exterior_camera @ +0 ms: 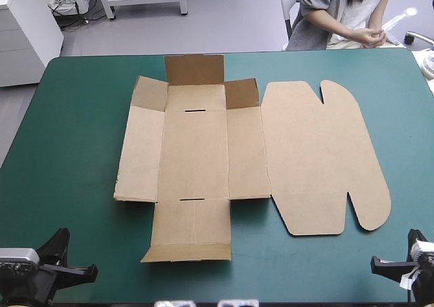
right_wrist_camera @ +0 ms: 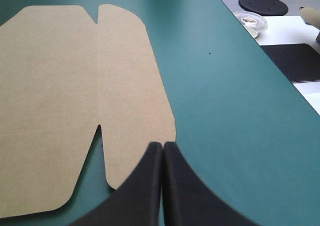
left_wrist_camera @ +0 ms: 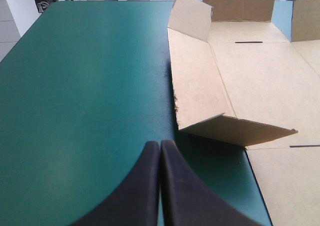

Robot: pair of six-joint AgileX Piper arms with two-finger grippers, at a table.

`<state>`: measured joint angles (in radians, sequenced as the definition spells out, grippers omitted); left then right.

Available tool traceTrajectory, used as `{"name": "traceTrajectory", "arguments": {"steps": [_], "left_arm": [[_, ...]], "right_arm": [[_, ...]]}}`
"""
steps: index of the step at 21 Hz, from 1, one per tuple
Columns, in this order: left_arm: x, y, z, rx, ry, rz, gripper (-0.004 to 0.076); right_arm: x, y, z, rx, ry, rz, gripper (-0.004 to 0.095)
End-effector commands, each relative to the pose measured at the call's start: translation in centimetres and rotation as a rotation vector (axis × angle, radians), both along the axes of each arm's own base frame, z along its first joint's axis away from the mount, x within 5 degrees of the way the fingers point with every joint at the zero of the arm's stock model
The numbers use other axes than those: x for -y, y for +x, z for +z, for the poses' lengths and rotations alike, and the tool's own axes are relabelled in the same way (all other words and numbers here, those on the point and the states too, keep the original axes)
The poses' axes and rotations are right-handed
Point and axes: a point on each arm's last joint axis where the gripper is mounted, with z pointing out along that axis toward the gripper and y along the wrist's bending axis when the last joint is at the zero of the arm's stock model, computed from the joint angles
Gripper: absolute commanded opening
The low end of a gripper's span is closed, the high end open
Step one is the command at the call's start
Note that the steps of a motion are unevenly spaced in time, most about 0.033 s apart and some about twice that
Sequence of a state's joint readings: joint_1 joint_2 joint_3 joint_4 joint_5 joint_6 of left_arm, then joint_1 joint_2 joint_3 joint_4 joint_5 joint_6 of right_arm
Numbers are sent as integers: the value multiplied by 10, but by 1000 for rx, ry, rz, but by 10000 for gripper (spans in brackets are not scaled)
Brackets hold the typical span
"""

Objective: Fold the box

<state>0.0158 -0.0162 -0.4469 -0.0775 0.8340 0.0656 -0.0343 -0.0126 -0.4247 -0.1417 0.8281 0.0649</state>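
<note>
Left gripper [left_wrist_camera: 160, 144]: we noted its fingers pressed together in one arch, holding nothing, over the bare teal-green cover [left_wrist_camera: 85, 96]. The box [exterior_camera: 203, 151] lay ahead and to its right, a corner flap [left_wrist_camera: 240, 130] lifted, its far part cut off from view. Right gripper [right_wrist_camera: 162, 145] was likewise closed and empty. It was not touching the rounded corner of the lid [right_wrist_camera: 65, 86]. The box sat mid-table with the lid flat.
</note>
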Motion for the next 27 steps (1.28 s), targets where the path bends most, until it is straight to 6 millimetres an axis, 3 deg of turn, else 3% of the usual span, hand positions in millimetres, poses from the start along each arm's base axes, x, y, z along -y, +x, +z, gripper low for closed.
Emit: {"name": "traceTrajectory", "arguments": {"steps": [1, 14, 16, 23, 27], "left_arm": [[0, -2, 14, 109, -15, 2, -10], [3, 5, 15, 43, -45, -16, -10], [3, 17, 22, -40, -48, -18, -10], [1, 97, 67, -270, -40, -18, -10], [7, 140, 75, -364, -30, -103, -9]], "right_arm": [[0, -7, 14, 124, -17, -4, -19], [0, -7, 14, 124, -17, -4, -19], [0, -7, 14, 124, -17, -4, -19], [0, -7, 14, 124, -17, -4, -19], [0, -7, 14, 124, -17, -4, -19]]}}
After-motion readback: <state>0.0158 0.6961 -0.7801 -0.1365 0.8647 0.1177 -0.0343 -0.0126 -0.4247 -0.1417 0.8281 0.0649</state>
